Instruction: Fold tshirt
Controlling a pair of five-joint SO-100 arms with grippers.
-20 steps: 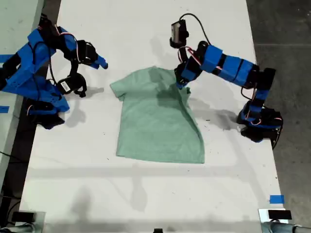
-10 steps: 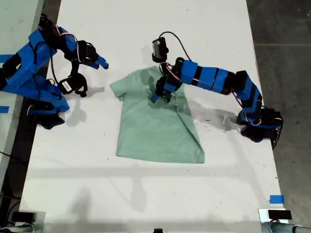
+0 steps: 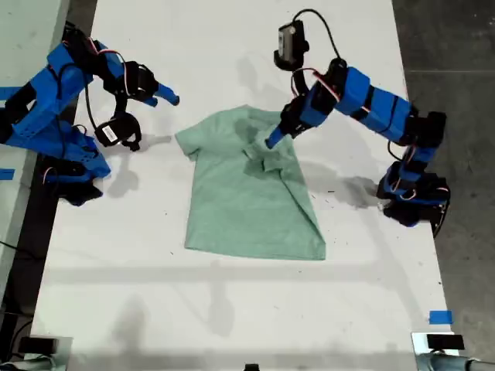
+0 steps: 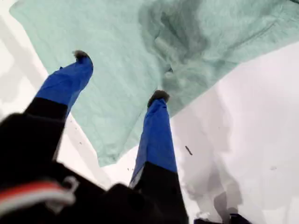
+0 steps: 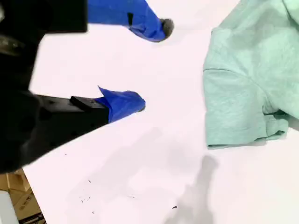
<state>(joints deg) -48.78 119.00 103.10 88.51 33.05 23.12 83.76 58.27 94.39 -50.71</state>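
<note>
The pale mint-green tshirt [image 3: 247, 201] lies flat on the white table [image 3: 232, 309], hem toward the exterior view's bottom. Its sleeve [image 3: 267, 158] on the exterior view's right is bunched inward over the chest. My first gripper [image 3: 272, 143] hovers just above that bunched sleeve, open with nothing between its fingers; the first wrist view shows the tshirt [image 4: 117, 37] under my first gripper [image 4: 120, 75]. My second gripper [image 3: 166, 98] stands open over bare table toward the exterior view's left, apart from the cloth. In the second wrist view the other sleeve [image 5: 233, 107] lies beside my second gripper [image 5: 153, 65].
Blue tape [image 3: 440, 317] marks the table near the exterior view's lower right corner. Dark floor [image 3: 456, 46] runs along the table's edge on the exterior view's right. The arm bases stand at the table's two sides [image 3: 73, 174] [image 3: 410, 197].
My first gripper carried the sleeve inward over the chest, then let go and drew back toward the exterior view's right. The sleeve stays folded in. The second arm barely shifted.
</note>
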